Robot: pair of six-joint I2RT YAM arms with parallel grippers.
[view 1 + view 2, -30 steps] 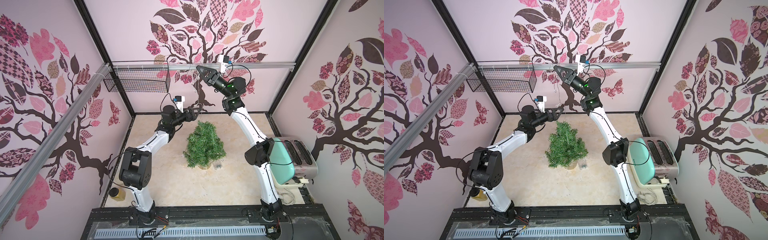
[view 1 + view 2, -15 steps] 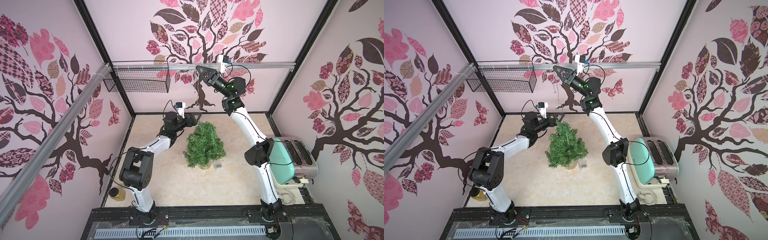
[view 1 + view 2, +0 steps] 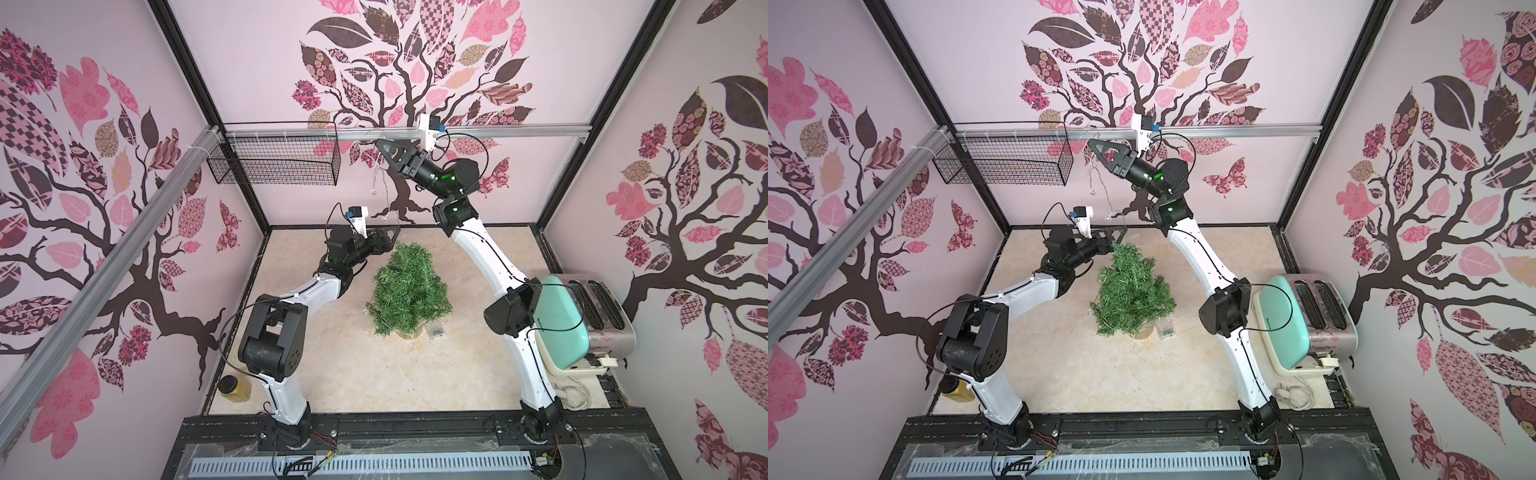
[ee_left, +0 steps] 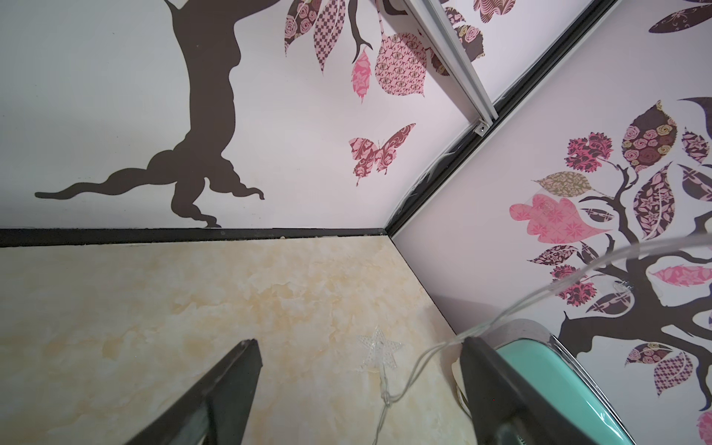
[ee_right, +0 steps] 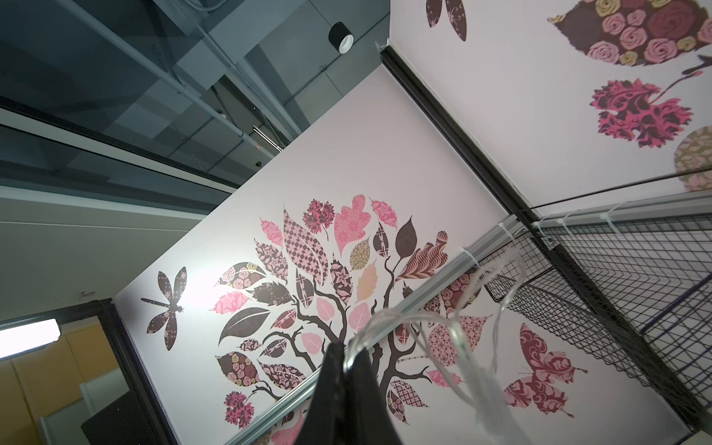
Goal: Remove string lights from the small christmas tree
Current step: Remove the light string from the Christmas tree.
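Silvery wire of the string lights (image 5: 404,319) loops out of the right tool (image 5: 348,356), whose jaws are pinched together on the strand. Only the right wrist view shows that grip up close. In both top views the right tool (image 3: 379,142) (image 3: 1091,143) is raised high by the rail (image 3: 498,131) on the back wall. From it the string lights (image 3: 376,183) (image 3: 1092,183) hang down with small bulbs towards the small christmas tree (image 3: 409,286) (image 3: 1131,295). The tree stands upright mid-counter (image 3: 332,374), and the clear battery box (image 3: 435,331) (image 3: 1166,329) lies on the counter just beside its base. The left tool (image 3: 395,235) (image 3: 1119,232) sits beside the treetop. Only the left wrist view shows the left tool (image 4: 360,343) spread wide and gripping nothing, with a clear star (image 4: 379,348) dangling between the jaws and the wire crossing the tip of one finger (image 4: 485,370). A black wire basket (image 3: 274,166) hangs from the rail at the back. A mint toaster (image 3: 582,316) stands at the right edge, and a dark-lidded jar (image 3: 235,386) with yellowish contents sits in the near left corner.
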